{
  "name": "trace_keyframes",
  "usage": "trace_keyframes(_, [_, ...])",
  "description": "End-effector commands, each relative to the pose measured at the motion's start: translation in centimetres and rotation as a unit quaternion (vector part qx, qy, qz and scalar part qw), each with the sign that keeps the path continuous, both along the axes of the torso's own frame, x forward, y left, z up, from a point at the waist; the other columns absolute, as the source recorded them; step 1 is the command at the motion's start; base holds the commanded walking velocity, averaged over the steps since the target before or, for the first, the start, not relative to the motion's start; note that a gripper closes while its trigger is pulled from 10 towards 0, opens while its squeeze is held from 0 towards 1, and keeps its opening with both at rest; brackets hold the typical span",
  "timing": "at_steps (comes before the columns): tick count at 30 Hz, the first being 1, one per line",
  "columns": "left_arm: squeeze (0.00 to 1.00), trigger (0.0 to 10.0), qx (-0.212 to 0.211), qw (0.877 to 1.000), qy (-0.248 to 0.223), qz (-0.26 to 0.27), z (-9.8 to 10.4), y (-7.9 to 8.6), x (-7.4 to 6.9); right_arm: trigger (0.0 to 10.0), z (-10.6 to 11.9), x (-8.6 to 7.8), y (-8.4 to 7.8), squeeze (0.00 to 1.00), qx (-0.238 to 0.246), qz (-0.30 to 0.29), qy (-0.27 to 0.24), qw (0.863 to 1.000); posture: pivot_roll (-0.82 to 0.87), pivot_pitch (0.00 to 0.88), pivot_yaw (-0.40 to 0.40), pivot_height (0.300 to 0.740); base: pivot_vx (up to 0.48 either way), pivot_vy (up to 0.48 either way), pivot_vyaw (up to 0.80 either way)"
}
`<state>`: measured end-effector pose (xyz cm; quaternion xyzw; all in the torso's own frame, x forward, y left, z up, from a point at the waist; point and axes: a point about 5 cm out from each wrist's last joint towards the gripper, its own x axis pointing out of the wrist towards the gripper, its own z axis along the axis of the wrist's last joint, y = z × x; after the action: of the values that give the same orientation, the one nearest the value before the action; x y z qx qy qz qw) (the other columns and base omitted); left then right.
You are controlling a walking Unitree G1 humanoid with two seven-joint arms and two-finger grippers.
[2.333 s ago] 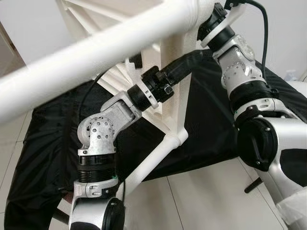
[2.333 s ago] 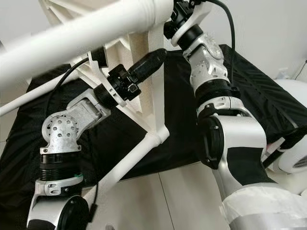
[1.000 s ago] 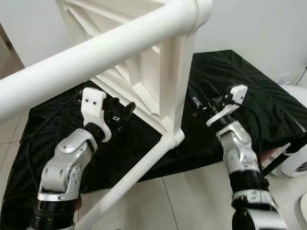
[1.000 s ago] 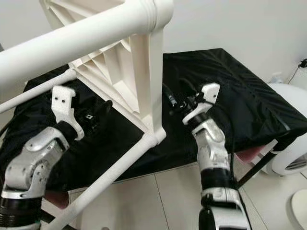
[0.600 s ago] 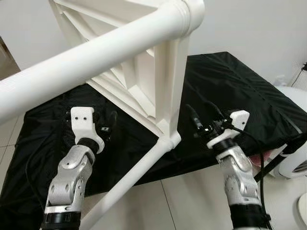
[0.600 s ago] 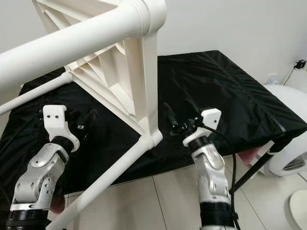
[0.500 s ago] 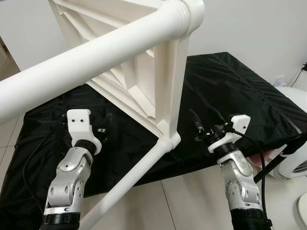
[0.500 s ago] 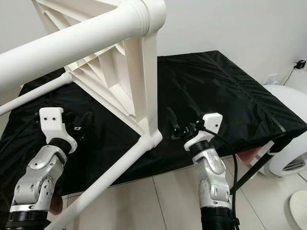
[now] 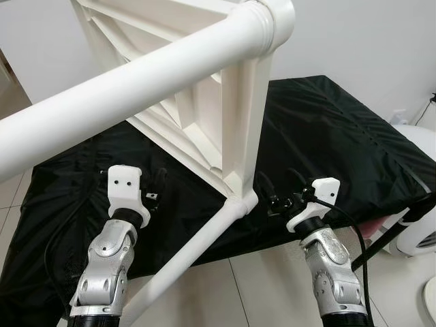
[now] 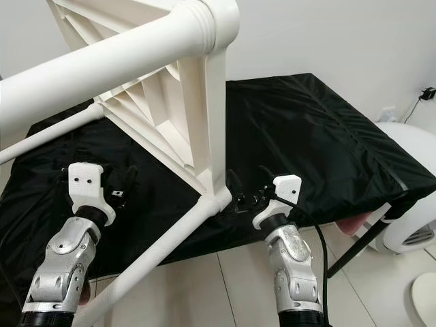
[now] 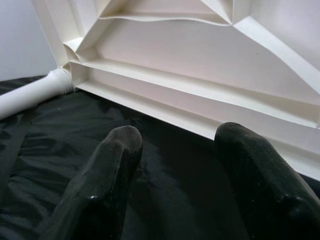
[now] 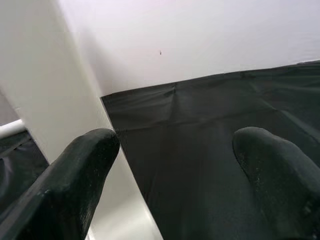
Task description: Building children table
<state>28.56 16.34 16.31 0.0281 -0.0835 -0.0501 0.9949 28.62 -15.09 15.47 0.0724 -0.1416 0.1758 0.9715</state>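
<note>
A white plastic children's table (image 9: 204,102) stands tipped on its side on a black cloth (image 9: 327,129), ribbed underside (image 11: 200,55) facing me. One round leg (image 9: 136,82) juts toward me up high. Another leg (image 9: 184,255) runs down-left from the corner joint (image 9: 238,201). My left gripper (image 9: 155,188) hovers low over the cloth left of that joint, open and empty, its fingers (image 11: 117,150) pointing at the ribbed underside. My right gripper (image 9: 276,196) sits just right of the joint, open and empty, with the white upright post (image 12: 50,100) beside one finger (image 12: 95,150).
The cloth-covered platform ends at its near edge (image 9: 286,231), with tiled floor (image 9: 266,286) below. A white rounded appliance (image 9: 422,228) and a black strut (image 9: 381,238) stand at the right. A white wall (image 9: 354,41) lies behind.
Both arms have come down from the table frame, where they were raised 2.3 s ago, to low over the cloth. Since half a second ago the right gripper has shifted left toward the corner joint.
</note>
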Motion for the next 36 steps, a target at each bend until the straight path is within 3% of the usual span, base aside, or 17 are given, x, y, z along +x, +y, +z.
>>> trace_keyframes(1, [0.0,10.0,0.009,0.997,-0.016,0.075,0.1,1.2,-0.5,10.0,-0.1,-0.4,0.0,0.0,-0.013,0.0,-0.005,1.0,-0.05,0.012,0.044,0.74,0.0,0.0,0.0])
trace_keyframes(8, [0.0,10.0,0.001,0.997,-0.033,0.072,0.8,1.1,-0.8,10.0,-0.4,-1.0,-0.1,0.0,-0.029,0.002,-0.009,1.0,-0.05,0.005,0.047,0.74,0.0,0.0,0.0])
trace_keyframes(11, [0.0,10.0,0.025,0.997,-0.028,0.07,0.6,0.7,-1.0,10.0,-0.4,-1.2,0.0,0.0,-0.031,0.003,-0.011,0.999,-0.05,0.0,0.048,0.74,0.0,0.0,0.0])
trace_keyframes(16, [0.0,10.0,0.004,0.999,-0.025,0.043,0.0,-0.2,-1.1,10.0,-0.3,-1.3,0.5,0.0,-0.035,0.02,-0.015,0.999,-0.07,0.0,0.06,0.74,0.0,0.0,0.0])
trace_keyframes(17, [0.59,10.0,0.002,0.999,-0.026,0.04,-0.1,-0.3,-1.0,10.0,-0.3,-1.3,0.6,0.02,-0.037,0.027,-0.017,0.999,-0.07,0.0,0.059,0.74,0.0,0.0,0.0])
trace_keyframes(18, [0.59,10.0,0.002,0.999,-0.026,0.04,-0.1,-0.3,-1.0,10.0,-0.3,-1.3,0.6,0.02,-0.037,0.027,-0.017,0.999,-0.07,0.0,0.059,0.74,0.0,0.0,0.0])
trace_keyframes(19, [1.0,10.0,-0.011,0.999,-0.024,0.034,-0.2,-0.3,-0.9,10.0,-0.3,-1.3,0.7,1.0,-0.038,0.03,-0.018,0.999,-0.07,0.0,0.058,0.74,0.0,0.0,0.0])
trace_keyframes(24, [1.0,10.0,-0.014,0.998,-0.024,0.049,-0.5,-0.1,-0.4,10.0,-0.1,-1.0,0.7,1.0,-0.038,0.019,-0.025,0.999,-0.08,0.0,0.047,0.74,0.0,0.0,0.0])
trace_keyframes(25, [0.89,10.0,-0.013,0.998,-0.022,0.06,-0.5,-0.1,-0.2,10.0,-0.2,-1.0,1.0,1.0,-0.035,0.015,-0.025,0.999,-0.07,0.0,0.037,0.74,0.0,0.0,0.0])
trace_keyframes(28, [0.89,10.0,-0.013,0.998,-0.021,0.065,-0.5,-0.1,-0.1,10.0,-0.2,-1.0,1.2,1.0,-0.033,0.013,-0.024,0.999,-0.07,0.0,0.035,0.74,0.0,0.0,0.0])
trace_keyframes(29, [0.0,10.0,-0.015,0.997,-0.023,0.072,-0.5,-0.1,-0.1,10.0,-0.3,-1.0,1.4,0.76,-0.032,0.006,-0.024,0.999,-0.07,0.0,0.03,0.74,0.0,0.0,0.0])
trace_keyframes(30, [0.0,10.0,-0.02,0.996,-0.025,0.082,-0.5,0.1,-0.2,10.0,-0.4,-1.0,1.8,0.0,-0.026,-0.003,-0.023,0.999,-0.06,0.0,0.017,0.74,0.0,0.0,0.0])
trace_keyframes(36, [0.0,10.0,-0.007,0.993,-0.026,0.116,-0.9,0.8,-0.7,10.0,-0.9,-1.0,2.7,0.0,-0.017,-0.013,-0.014,1.0,-0.04,0.01,0.013,0.74,0.0,0.0,0.0])
